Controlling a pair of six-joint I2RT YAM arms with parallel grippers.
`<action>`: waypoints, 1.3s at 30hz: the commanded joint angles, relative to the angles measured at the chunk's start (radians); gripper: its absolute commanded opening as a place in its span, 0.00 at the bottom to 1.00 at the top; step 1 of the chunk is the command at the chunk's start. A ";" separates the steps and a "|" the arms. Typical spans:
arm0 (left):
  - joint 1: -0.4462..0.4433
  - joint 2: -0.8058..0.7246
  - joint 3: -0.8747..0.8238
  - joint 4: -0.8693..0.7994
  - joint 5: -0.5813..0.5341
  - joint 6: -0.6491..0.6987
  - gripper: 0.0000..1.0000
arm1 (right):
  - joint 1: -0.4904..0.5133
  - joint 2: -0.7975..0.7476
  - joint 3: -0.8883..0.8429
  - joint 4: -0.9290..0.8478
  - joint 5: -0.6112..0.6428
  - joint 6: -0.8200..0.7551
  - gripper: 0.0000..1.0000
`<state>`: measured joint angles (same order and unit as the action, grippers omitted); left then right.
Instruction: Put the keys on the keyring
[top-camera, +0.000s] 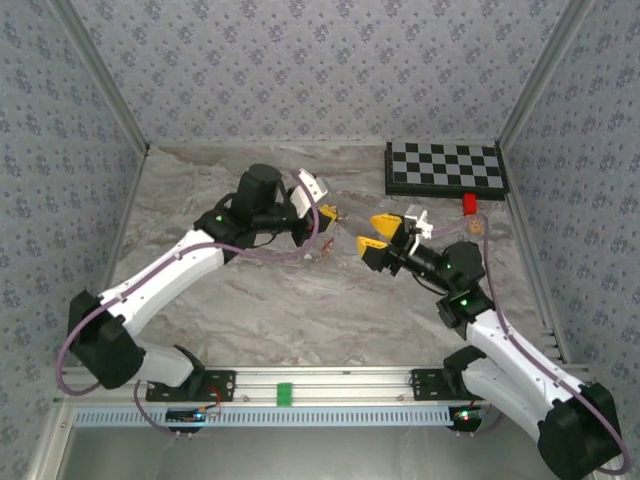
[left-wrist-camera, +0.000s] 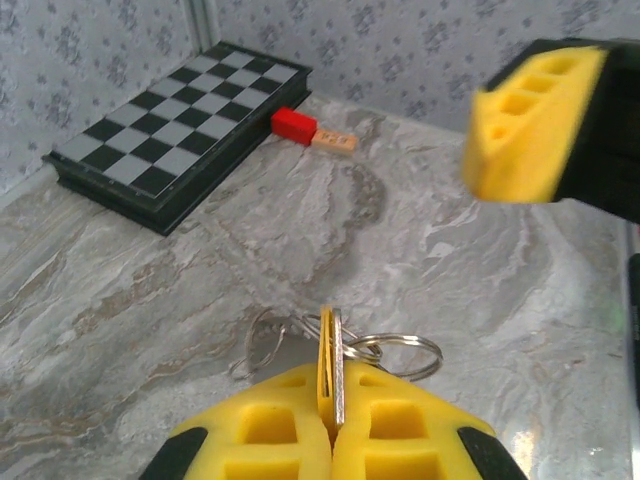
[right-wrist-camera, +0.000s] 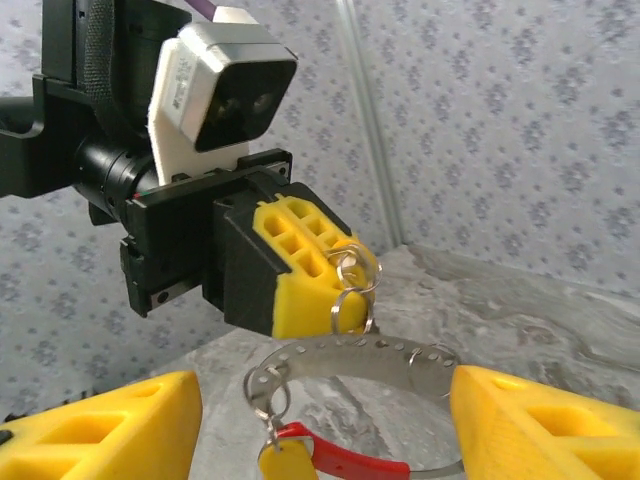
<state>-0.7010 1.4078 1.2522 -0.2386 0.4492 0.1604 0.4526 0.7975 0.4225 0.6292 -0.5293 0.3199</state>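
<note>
**Light, slippery metal pinched on edge**

The left gripper (left-wrist-camera: 330, 405) sits nearest the lens, its pads pressed together on the keys (left-wrist-camera: 331, 365), two thin flat pieces held on edge, one yellow and one silvery. The right gripper (right-wrist-camera: 327, 400) faces it with its fingers wide apart, gripping nothing. Between those fingers dangles the keyring (right-wrist-camera: 350, 352), a perforated silvery band with a red tag (right-wrist-camera: 345, 462). It looks light, springy and free to swing, so the band near the small split rings (left-wrist-camera: 400, 350) seems the steadiest hold. The keys' heads are buried in the pads, a yellow tab (right-wrist-camera: 285, 466) is cut off by the frame edge, and how the rings link is unclear.
</note>
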 joint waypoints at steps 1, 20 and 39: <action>0.001 0.061 0.082 -0.056 -0.055 0.019 0.00 | -0.007 -0.066 -0.029 -0.092 0.108 -0.047 0.70; -0.008 0.739 0.869 -0.369 -0.345 -0.077 0.00 | -0.013 -0.386 -0.136 -0.445 0.550 -0.088 0.99; -0.004 0.994 1.063 -0.414 -0.406 -0.185 0.00 | -0.028 -0.402 -0.173 -0.420 0.582 -0.071 0.99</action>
<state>-0.7029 2.4481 2.3585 -0.6704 0.0475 -0.0013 0.4294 0.3954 0.2573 0.1833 0.0387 0.2523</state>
